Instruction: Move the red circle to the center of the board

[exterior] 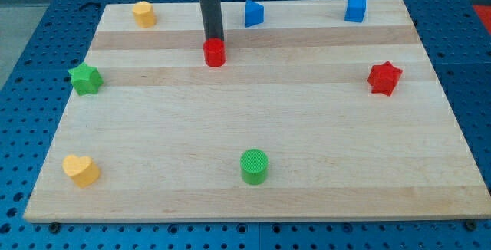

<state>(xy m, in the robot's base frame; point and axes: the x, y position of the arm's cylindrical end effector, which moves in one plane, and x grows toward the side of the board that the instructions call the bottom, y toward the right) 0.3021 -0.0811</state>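
Observation:
The red circle (215,52) is a short red cylinder on the wooden board (253,120), in the upper middle, left of centre. My dark rod comes down from the view's top, and my tip (214,40) sits right behind the red circle on its top side, touching it or nearly so.
A yellow hexagon-like block (143,13) is at top left, a blue block (254,13) at top middle, a blue cube (355,8) at top right. A green star (85,78) is at left, a red star (384,78) at right, a yellow heart (80,169) at bottom left, a green circle (255,166) at bottom middle.

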